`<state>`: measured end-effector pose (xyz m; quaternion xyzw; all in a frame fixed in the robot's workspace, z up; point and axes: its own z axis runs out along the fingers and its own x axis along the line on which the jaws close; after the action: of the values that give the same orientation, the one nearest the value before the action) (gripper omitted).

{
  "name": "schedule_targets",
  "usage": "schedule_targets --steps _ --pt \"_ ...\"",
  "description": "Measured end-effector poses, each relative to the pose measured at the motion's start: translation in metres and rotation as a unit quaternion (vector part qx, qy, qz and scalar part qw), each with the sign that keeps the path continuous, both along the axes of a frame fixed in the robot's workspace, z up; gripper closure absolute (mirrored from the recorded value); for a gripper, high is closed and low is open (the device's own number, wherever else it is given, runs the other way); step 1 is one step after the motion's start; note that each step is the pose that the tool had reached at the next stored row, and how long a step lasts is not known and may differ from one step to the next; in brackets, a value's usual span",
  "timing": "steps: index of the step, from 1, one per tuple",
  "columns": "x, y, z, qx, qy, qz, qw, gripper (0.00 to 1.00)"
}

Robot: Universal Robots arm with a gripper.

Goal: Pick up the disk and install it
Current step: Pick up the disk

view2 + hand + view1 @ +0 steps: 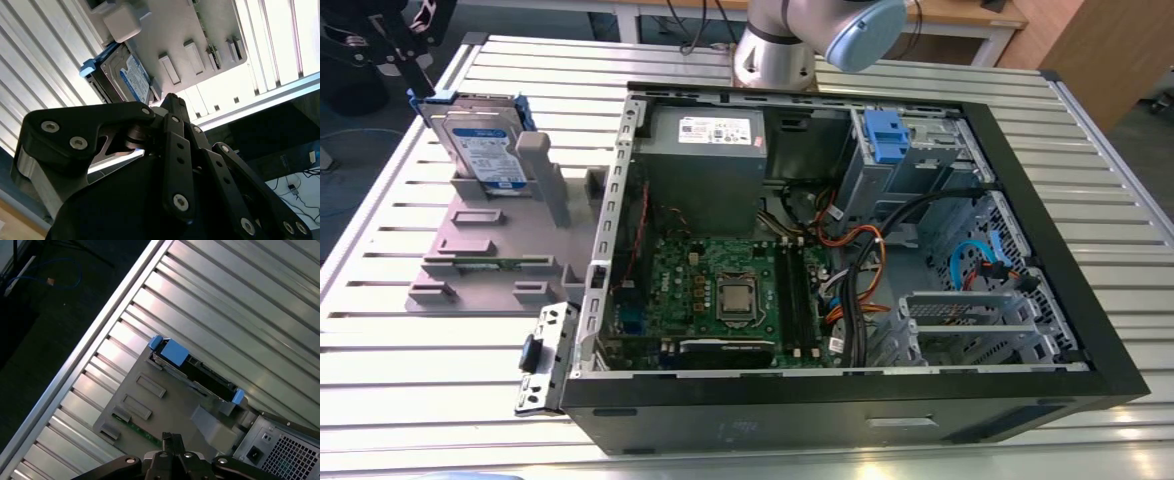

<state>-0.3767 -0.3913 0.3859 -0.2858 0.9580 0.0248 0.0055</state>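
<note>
The disk [480, 145] stands upright in a grey fixture [491, 238].

You were working in what looked like a robotics lab or assembly workshop. Your arm's base [774, 60] rose from the far edge of a slatted aluminium table [427, 400]. On that table lay an open computer case [854, 415], its side panel off and its motherboard [720, 290] and wiring bare. To the exterior view's left, a grey parts fixture [480, 260] held the disk [483, 150] on edge. Wooden workbenches [961, 15] stood beyond the table. In the second wrist view, loose cables [295, 192] trailed across the dark floor.
</note>
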Motion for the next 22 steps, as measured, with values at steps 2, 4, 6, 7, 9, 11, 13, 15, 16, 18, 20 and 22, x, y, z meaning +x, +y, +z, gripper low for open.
schedule_targets --steps 2,4,6,7,9,11,13,15,16,18,20,22 --pt "0.0000 0.0000 0.0000 0.0000 0.0000 0.001 1.00000 0.89" --pt "0.0000 0.0000 0.0000 0.0000 0.0000 0.002 1.00000 0.89" --pt "0.0000 0.0000 0.0000 0.0000 0.0000 0.003 0.99999 0.89" --pt "0.0000 0.0000 0.0000 0.0000 0.0000 0.004 0.99999 0.89" --pt "0.0000 0.0000 0.0000 0.0000 0.0000 0.005 0.99999 0.89" --pt "0.0000 0.0000 0.0000 0.0000 0.0000 0.006 0.99998 0.89" --pt "0.0000 0.0000 0.0000 0.0000 0.0000 0.007 0.99998 0.89" --pt "0.0000 0.0000 0.0000 0.0000 0.0000 0.008 0.99997 0.89" --pt "0.0000 0.0000 0.0000 0.0000 0.0000 0.008 0.99996 0.89" --pt "0.0000 0.0000 0.0000 0.0000 0.0000 0.010 0.99995 0.89" --pt "0.0000 0.0000 0.0000 0.0000 0.0000 0.011 0.99994 0.89" --pt "0.0000 0.0000 0.0000 0.0000 0.0000 0.012 0.99993 0.89"
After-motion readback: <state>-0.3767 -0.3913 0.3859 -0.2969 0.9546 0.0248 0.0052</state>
